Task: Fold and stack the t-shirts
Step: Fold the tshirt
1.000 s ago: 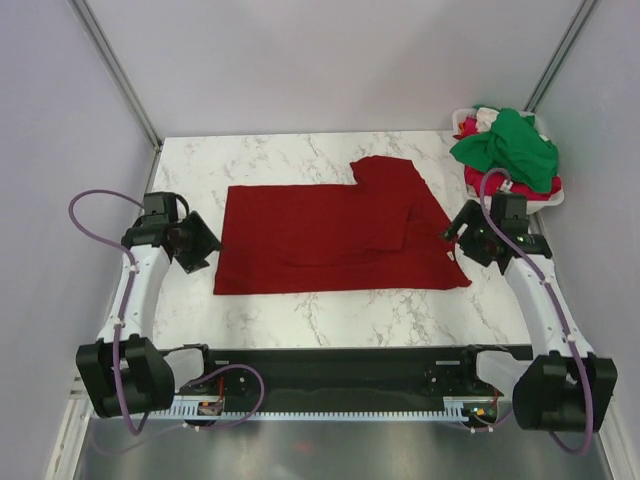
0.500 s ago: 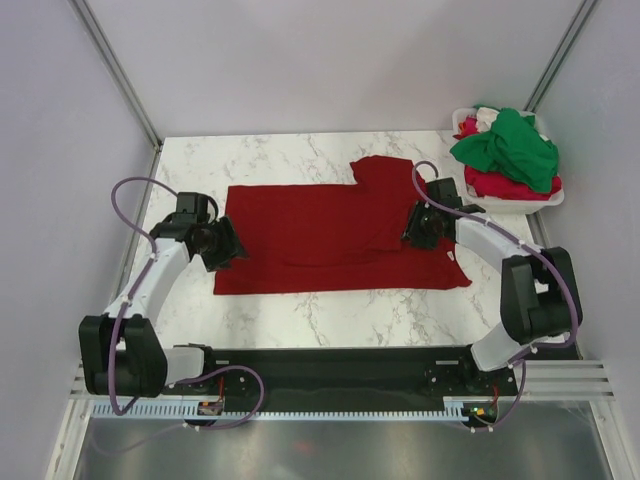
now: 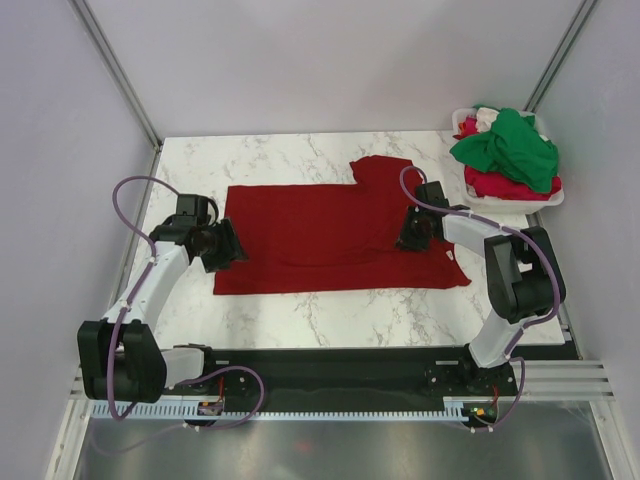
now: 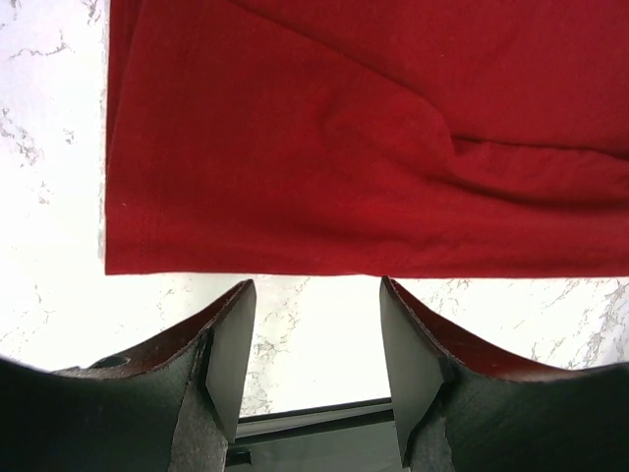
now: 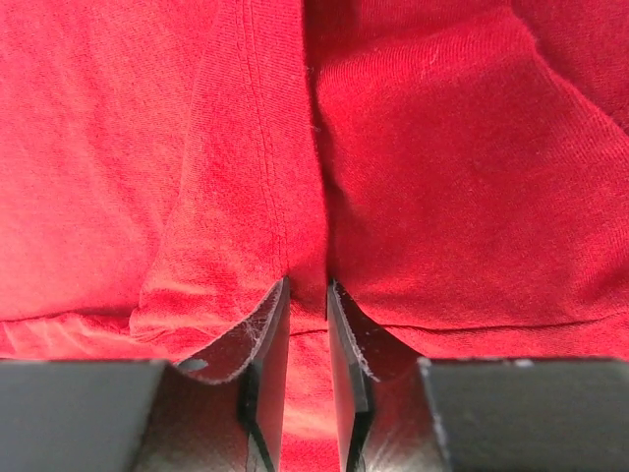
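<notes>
A dark red t-shirt [image 3: 310, 235] lies spread flat on the marble table, one sleeve sticking out toward the back. My left gripper [image 3: 230, 249] is open at its left edge. In the left wrist view the hem of the dark red t-shirt [image 4: 344, 147] lies just beyond my left gripper [image 4: 316, 295], and only bare table shows between the fingers. My right gripper [image 3: 406, 236] sits low on the shirt's right part. In the right wrist view an edge of the dark red t-shirt [image 5: 442, 147] lies between the still parted fingers of my right gripper [image 5: 307, 291].
A white basket [image 3: 556, 196] stands at the back right corner with a bright green t-shirt [image 3: 505, 145] heaped over a lighter red t-shirt [image 3: 500, 186]. Grey walls close in the table on three sides. The black base rail [image 3: 330, 365] runs along the near edge.
My right arm swung left from the table's right side onto the shirt, and its jaws are closing over a fold. My left arm moved right to the shirt's left edge, still open.
</notes>
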